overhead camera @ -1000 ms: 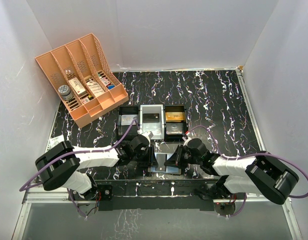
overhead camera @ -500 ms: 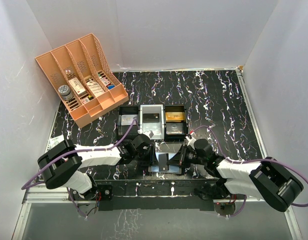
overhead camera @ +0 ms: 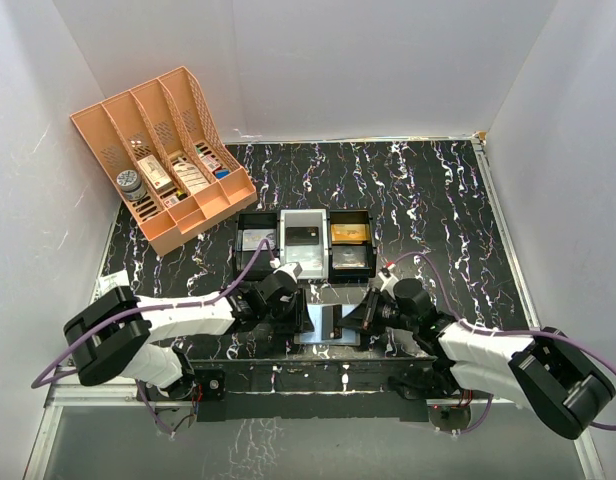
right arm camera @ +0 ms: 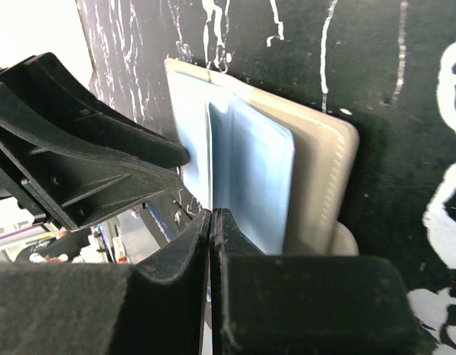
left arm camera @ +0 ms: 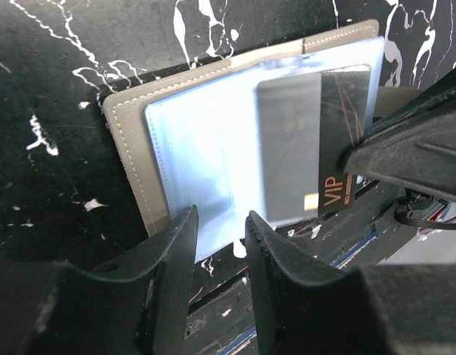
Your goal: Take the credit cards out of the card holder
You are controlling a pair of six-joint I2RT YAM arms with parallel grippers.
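Gripping dark card [left arm camera: 339, 111], right fingers [right arm camera: 176, 266] closed, left fingers [left arm camera: 176, 251] ajar at card holder [left arm camera: 128, 163]

Bright, even light; soft shadows.

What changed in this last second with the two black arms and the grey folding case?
The right gripper drew back rightward, its arm's rear link sinking toward the near edge. The grey folding card holder, open before, still lies open. The left gripper stayed at the holder's left side; the peach plastic rack and small trays did not move.
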